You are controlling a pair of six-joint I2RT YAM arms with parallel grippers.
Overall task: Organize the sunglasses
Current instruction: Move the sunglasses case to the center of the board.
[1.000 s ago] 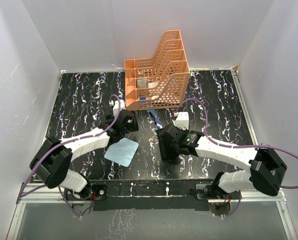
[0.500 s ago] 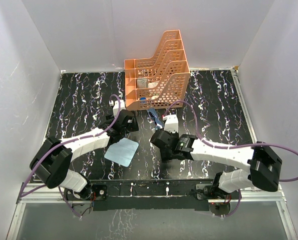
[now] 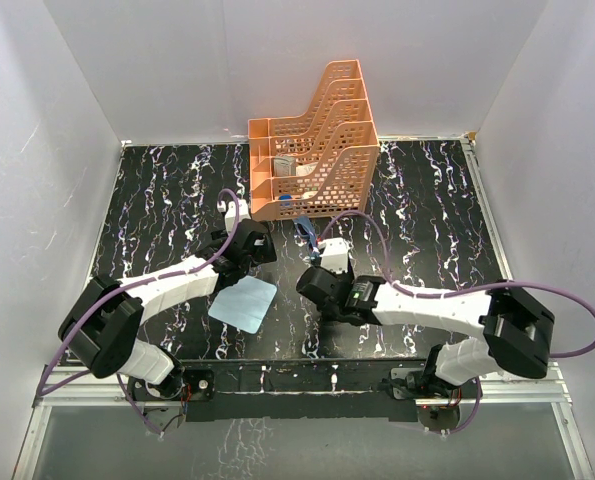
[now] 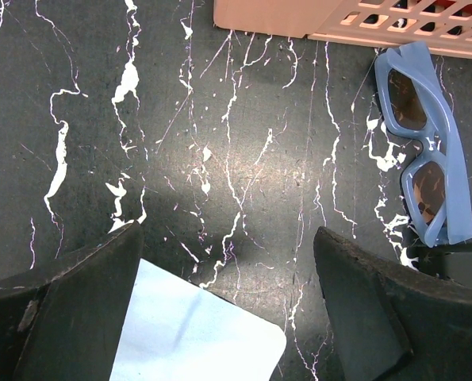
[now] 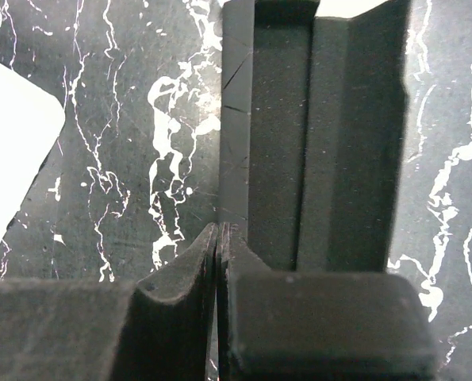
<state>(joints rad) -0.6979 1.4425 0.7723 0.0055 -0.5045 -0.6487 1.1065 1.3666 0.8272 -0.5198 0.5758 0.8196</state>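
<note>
**A:** Looking for the small folded sunglasses with the thin blue frame [image 4: 422, 151]. Where?

**B:** Lying flat on the black, white-veined marble tabletop [image 3: 157, 200], top end right at the front edge of the orange perforated plastic tiered rack [image 3: 317, 150]. Touching it or just beside it, hard to say. From above, sitting between the two arms.

**A:** And the pincers?

**B:** Left gripper [image 4: 226, 238] spread wide, gripping nothing, hanging over bare marble. Pale blue square cloth [image 4: 196, 333] poking in below, cut off by the frame edge. Right gripper [image 5: 217, 238] squeezed fully together, nothing visible between the fingers, on the move at the near left corner of the long black oblong case [image 5: 315, 135]. Case lying open, dark foam-like lining showing, far end cut off at the top of the wrist view. Actually touching the case or not? Can't tell.

**A:** Any writing to read?

**B:** Grey and white bits in the rack's slots, too small to make out. From overhead, case mostly buried under the right arm.
</note>
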